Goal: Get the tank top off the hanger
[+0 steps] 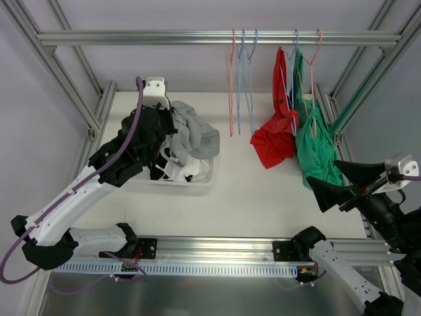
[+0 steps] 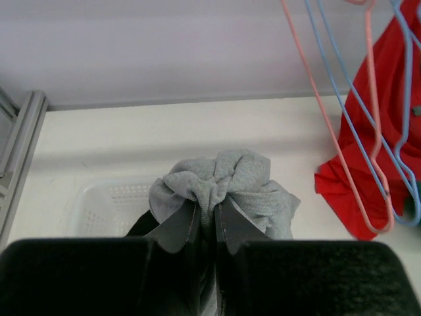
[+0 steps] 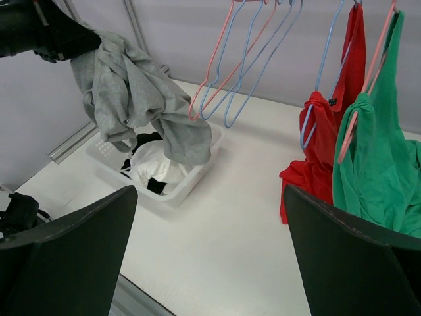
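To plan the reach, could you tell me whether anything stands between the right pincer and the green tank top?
Nothing visible does. The open right pincer faces the green tank top with only air between them; the red tank top hangs to its side.

the left arm [image 1: 72, 201] has white moulded link shells and black joint housings [image 1: 43, 253]; a thin purple cable [image 1: 132, 125] runs along it from seven o'clock to eleven, and a white camera block [image 1: 156, 89] caps the wrist. the right gripper [image 3: 209, 191] has broad matte black wedge-shaped fingers [image 3: 355, 263].
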You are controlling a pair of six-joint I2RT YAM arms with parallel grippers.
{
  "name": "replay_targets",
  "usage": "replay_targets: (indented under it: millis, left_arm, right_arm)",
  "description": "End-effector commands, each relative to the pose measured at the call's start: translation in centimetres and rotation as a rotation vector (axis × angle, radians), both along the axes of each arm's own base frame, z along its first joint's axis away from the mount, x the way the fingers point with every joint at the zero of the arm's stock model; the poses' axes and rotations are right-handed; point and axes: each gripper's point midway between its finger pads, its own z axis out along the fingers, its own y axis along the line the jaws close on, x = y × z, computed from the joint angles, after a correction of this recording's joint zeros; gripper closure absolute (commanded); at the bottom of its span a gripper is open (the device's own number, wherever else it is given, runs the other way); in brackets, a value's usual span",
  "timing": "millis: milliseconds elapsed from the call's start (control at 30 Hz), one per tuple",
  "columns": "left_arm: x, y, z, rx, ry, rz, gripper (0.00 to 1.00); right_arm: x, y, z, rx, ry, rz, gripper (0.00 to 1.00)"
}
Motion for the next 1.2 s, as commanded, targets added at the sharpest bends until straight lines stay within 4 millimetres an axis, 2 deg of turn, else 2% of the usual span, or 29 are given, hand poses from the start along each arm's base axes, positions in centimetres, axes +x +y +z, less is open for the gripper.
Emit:
replay_targets:
  millis: [0,33,67,133,167,367,400,467,500,567,600,700,733,767,800,833,867,900,933,1000,1033,1100,1133,1167]
  left_arm:
    - [2.1,0.0,-1.4,-0.085,0.058,-0.050,1.00]
    - [2.8,0.2,-2.2,-0.108,0.081,-0.039,1.00]
    - [4.0,1.6,-3.3,-0.108,0.107,0.002,1.00]
    - [5.2,2.5,-5.0,-0.131,0.150,0.038,1.00]
    - [5.9,3.7,-6.2,-0.143,0.178,0.066,1.00]
    - [7.6,8.1,-11.8,-0.159,0.285,0.253,1.00]
    - [8.6,9.4,-13.3,-0.142,0.316,0.309,1.00]
    - [9.7,10.2,-15.3,-0.144,0.368,0.335,1.00]
    - [10.8,11.0,-17.3,-0.141,0.418,0.364,1.00]
    - [11.7,10.9,-19.2,-0.155,0.470,0.367,1.00]
    - [12.3,11.0,-21.0,-0.142,0.509,0.385,1.00]
    - [11.9,11.1,-23.9,-0.157,0.570,0.423,1.00]
    - [10.9,11.5,-25.6,-0.156,0.601,0.454,1.00]
    - [10.3,11.9,-26.5,-0.171,0.611,0.488,1.00]
    - [9.5,12.2,-26.9,-0.219,0.609,0.532,1.00]
    - [8.2,12.8,-28.8,-0.210,0.640,0.569,1.00]
    - [7.7,13.4,-29.2,-0.214,0.636,0.603,1.00]
    - [7.3,13.5,-29.5,-0.243,0.635,0.628,1.00]
    - [6.6,13.8,-30.3,-0.240,0.648,0.647,1.00]
    - [5.9,14.0,-30.0,-0.279,0.632,0.663,1.00]
    - [5.2,14.2,-30.2,-0.282,0.641,0.673,1.00]
    - [4.5,14.4,-29.2,-0.317,0.614,0.678,0.98]
    - [3.9,14.6,-29.2,-0.315,0.615,0.680,0.91]
    - [3.7,14.7,-28.8,-0.320,0.603,0.680,0.78]
  right_arm:
    - [0.7,1.1,1.1,0.027,-0.017,0.030,0.00]
    - [0.8,1.2,1.1,0.027,-0.016,0.031,0.00]
    - [0.9,1.2,1.0,0.026,-0.015,0.035,0.01]
    - [1.0,1.5,1.0,0.025,-0.012,0.041,0.00]
    - [1.0,1.6,1.0,0.027,-0.012,0.047,0.00]
    - [1.7,2.1,0.5,0.021,-0.001,0.053,0.01]
    - [1.7,2.3,0.4,0.022,0.003,0.062,0.01]
    - [2.2,2.9,0.1,0.018,0.018,0.075,0.01]
    - [2.4,3.2,0.0,0.018,0.023,0.087,0.00]
    - [3.0,3.7,-0.2,0.012,0.041,0.094,0.00]
    - [3.1,3.9,-0.2,0.012,0.044,0.102,0.00]
    - [3.6,4.4,-0.3,0.004,0.057,0.114,0.01]
    - [3.8,4.5,-0.2,-0.002,0.056,0.112,0.01]
    - [4.1,4.5,-0.2,-0.006,0.055,0.105,0.00]
    - [5.1,4.3,-0.3,-0.019,0.070,0.068,0.00]
    - [5.9,4.1,-0.2,-0.029,0.073,0.039,0.00]
    - [6.5,3.9,-0.3,-0.041,0.089,0.008,0.01]
    - [8.5,3.0,0.2,-0.054,0.108,-0.091,0.00]
    - [9.4,2.5,0.4,-0.068,0.123,-0.138,0.01]
    - [11.4,1.4,0.4,-0.127,0.160,-0.242,0.01]
    - [13.3,2.0,0.9,-0.161,0.181,-0.263,0.00]
    - [15.3,2.4,1.0,-0.222,0.195,-0.284,0.01]
    - [17.6,3.2,0.1,-0.263,0.236,-0.296,0.01]
    - [18.4,3.1,1.2,-0.264,0.220,-0.314,0.00]
